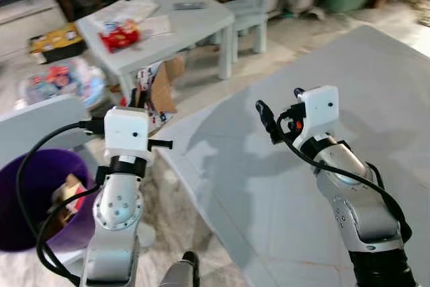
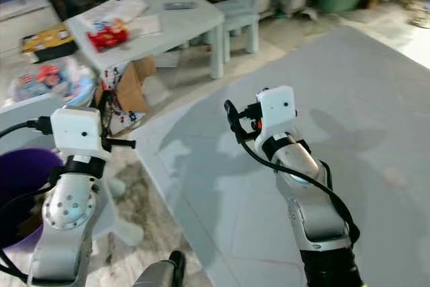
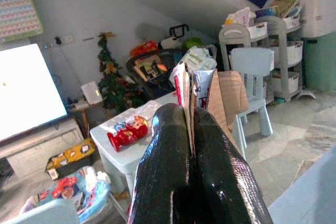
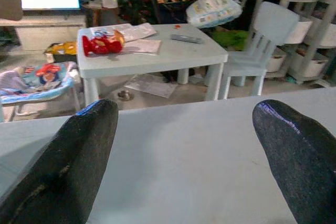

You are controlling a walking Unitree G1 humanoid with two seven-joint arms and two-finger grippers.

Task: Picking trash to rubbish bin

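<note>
My left gripper (image 1: 140, 99) is raised beside the purple rubbish bin (image 1: 27, 193), which stands at the lower left with some trash inside. In the left wrist view the left gripper (image 3: 191, 111) is shut on a flat piece of trash (image 3: 205, 82), brown cardboard with printed paper, standing upright between the fingers. The same cardboard (image 1: 161, 89) shows past the left wrist in the eye view. My right gripper (image 1: 281, 105) hovers over the grey table top (image 1: 336, 65), open with nothing in it; its fingers (image 4: 89, 129) stand wide apart in the right wrist view.
A low white table (image 1: 195, 21) stands ahead with a red package (image 1: 121, 35), papers and a remote (image 1: 190, 6). A small chair (image 1: 252, 5) is beside it. A baby bouncer (image 1: 60, 78) and a yellow box (image 1: 57, 39) lie at the left.
</note>
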